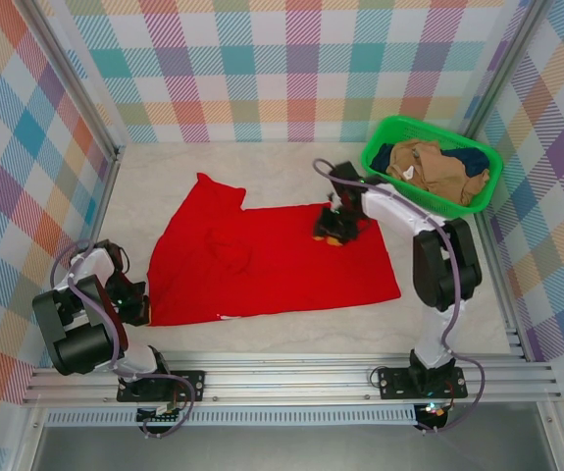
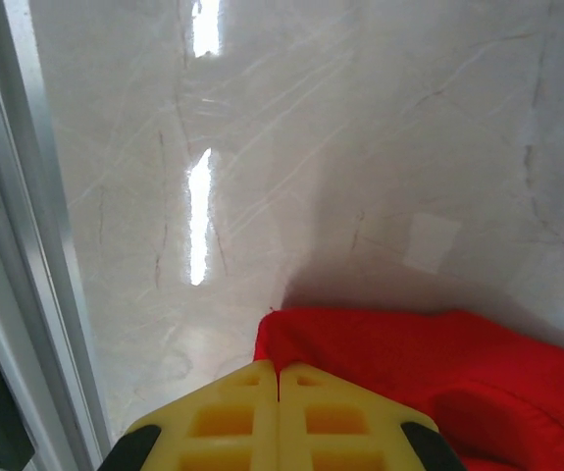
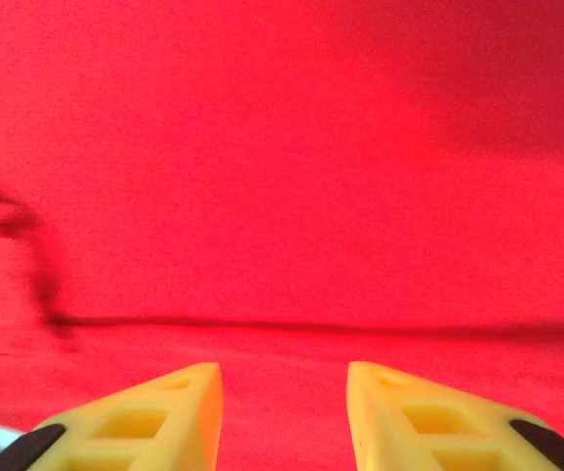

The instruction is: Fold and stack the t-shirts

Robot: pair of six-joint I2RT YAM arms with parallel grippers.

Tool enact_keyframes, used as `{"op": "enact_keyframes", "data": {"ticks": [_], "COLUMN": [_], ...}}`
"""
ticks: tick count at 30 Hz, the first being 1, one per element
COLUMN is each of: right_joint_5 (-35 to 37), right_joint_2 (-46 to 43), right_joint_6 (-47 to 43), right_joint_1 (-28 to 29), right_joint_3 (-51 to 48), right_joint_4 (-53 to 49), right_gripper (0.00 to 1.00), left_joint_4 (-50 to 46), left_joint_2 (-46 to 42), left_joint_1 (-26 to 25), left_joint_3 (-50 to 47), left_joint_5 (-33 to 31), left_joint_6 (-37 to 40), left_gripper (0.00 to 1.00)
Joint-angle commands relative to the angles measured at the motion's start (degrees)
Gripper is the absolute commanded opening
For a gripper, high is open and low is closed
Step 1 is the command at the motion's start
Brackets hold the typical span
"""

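Red t-shirt [image 1: 252, 265] beneath outstretched right arm [image 1: 399, 211], yellow fingers [image 3: 154, 417] apart.

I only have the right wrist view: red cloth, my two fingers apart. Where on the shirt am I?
Observer: Your right end effector is over the red t-shirt, near its far right edge.
Operator: And the left arm?
Observer: The left end effector is shut on the shirt's left edge.
Operator: Where are the other shirts?
Observer: A tan t-shirt and a navy t-shirt lie bunched in the green basket at the far right.
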Motion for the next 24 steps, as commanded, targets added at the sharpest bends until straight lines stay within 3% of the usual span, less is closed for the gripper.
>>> {"op": "enact_keyframes", "data": {"ticks": [1,5,8,11,15,24], "right_joint_5": [-7.56,-11.70,-14.11,-14.47,-12.45,-5.07], "right_joint_2": [9.68,22.17,29.04,34.72,37.99,45.78], "right_joint_6": [4.23,10.22,16.89,20.38,23.13,26.07], "right_joint_1": [4.27,7.40,9.10,10.78,12.41,10.85], "right_joint_3": [10.01,26.75,33.95,40.50,42.36,50.17], "right_joint_4": [6.10,9.53,15.04,14.14,15.89,5.62], "right_gripper": [0.36,0.35,0.35,0.34,0.34,0.32], "left_joint_4": [0.60,1.00,1.28,1.64,2.05,1.96], "left_joint_2": [0.72,1.58,1.79,2.26,3.32,6.46], "left_joint_1": [-0.52,-0.78,-1.04,-1.32,-1.74,-2.02], "left_joint_3": [0.88,1.22,1.27,1.32,1.89,6.86], "left_joint_5": [0.01,0.60,0.73,1.03,1.74,1.68], "left_joint_6": [0.80,1.26,1.46,1.76,2.15,4.77], "left_gripper": [0.00,0.00,0.00,0.00,0.00,0.00]}}
